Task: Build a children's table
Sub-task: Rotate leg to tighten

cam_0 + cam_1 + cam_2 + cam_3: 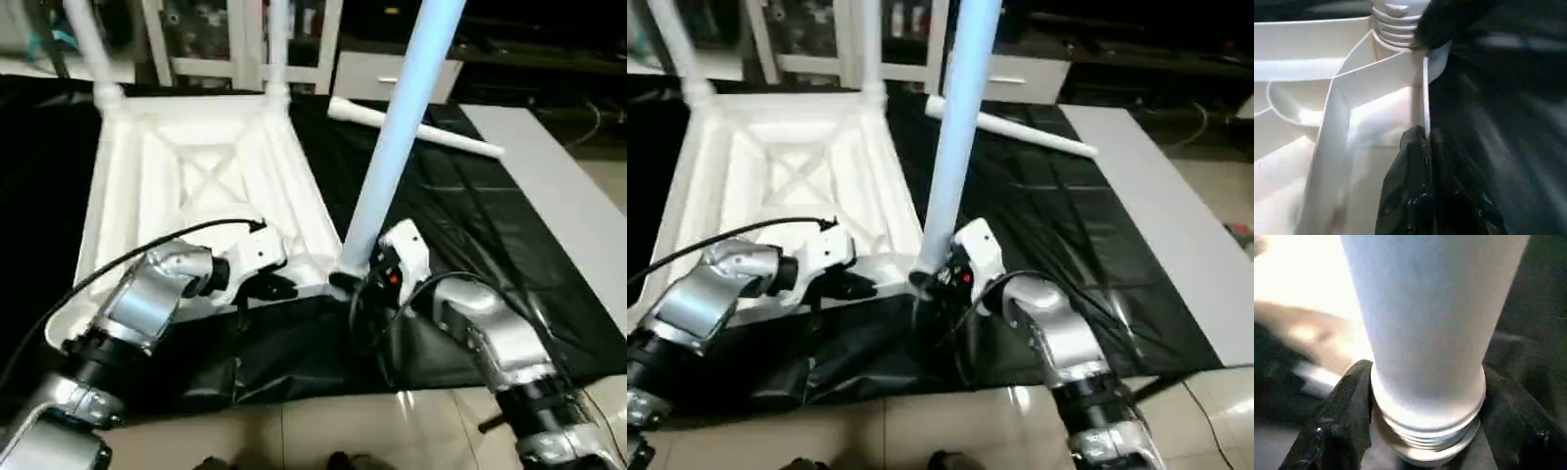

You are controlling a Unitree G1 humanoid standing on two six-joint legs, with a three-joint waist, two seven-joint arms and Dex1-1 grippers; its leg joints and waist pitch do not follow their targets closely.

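- Black sheeting covers the work surface under the upturned table top.
- Left gripper pinches the top's rim.
- Right gripper straddles the upright leg at its base.

A thick white leg stands upright between the right pincer's two black fingers, one on each side of its base. Ribbed threads ring the leg's lower end, level with the fingers.
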